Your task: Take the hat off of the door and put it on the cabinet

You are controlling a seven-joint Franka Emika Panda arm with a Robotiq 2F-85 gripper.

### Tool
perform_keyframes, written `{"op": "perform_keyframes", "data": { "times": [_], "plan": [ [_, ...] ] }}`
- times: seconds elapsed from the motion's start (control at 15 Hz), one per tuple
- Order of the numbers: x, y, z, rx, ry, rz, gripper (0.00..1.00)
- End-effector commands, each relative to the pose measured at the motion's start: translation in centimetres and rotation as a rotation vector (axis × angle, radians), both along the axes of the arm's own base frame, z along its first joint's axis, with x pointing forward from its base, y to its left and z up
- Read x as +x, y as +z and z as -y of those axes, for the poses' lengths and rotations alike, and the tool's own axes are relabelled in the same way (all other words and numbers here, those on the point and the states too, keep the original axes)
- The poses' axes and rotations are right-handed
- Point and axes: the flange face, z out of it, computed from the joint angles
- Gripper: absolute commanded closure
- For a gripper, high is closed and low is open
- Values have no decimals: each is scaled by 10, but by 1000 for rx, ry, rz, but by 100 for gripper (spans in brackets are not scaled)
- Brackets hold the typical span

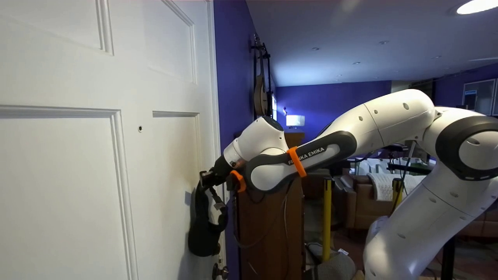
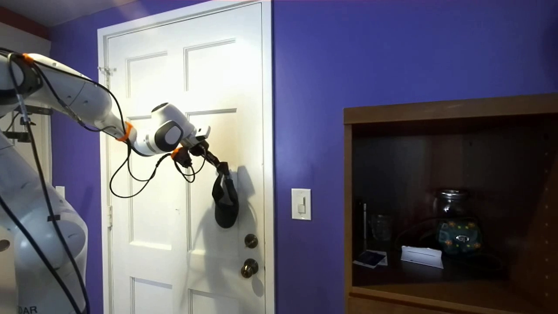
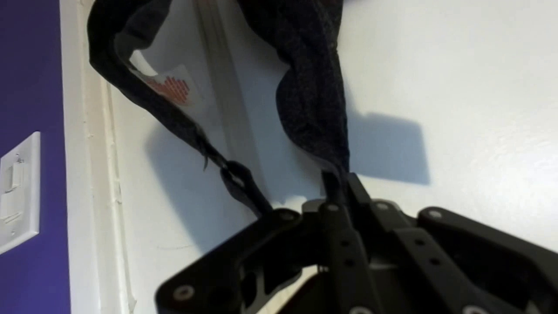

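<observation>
"What's near the white door [image 2: 161, 213]?"

"The brown cabinet [image 2: 449, 109], beside the door, standing apart from it."

"And the hat [image 2: 226, 213]?"

"Hanging close in front of the door, the gripper [image 3: 343, 185] clamped on its cloth — higher than the door's knob [image 2: 250, 268]."

A home, purple wall [image 2: 311, 83], panelled door [image 2: 170, 226], lamp [image 1: 295, 120], brown sofa [image 1: 362, 202] (pale blanket [image 1: 382, 186] over it)

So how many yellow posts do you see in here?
2. In an exterior view, the left post stands just right of the wooden cabinet; the right post is partly hidden behind the robot arm, which may hide others.
</observation>
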Motion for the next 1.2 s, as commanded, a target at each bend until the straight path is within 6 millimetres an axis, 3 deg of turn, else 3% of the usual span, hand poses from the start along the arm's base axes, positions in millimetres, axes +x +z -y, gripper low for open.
{"op": "perform_keyframes", "data": {
  "times": [0.0,0.27,0.4,0.73,1.13],
  "plan": [
    [0,1,0,1,-2,1,94],
    [-1,-3,-11,-9,35,-12,98],
    [2,8,0,-16,8,14,98],
    [-1,59,72,-36,-144,120,98],
    [-7,94,153,-31,-329,192,98]
  ]
}}
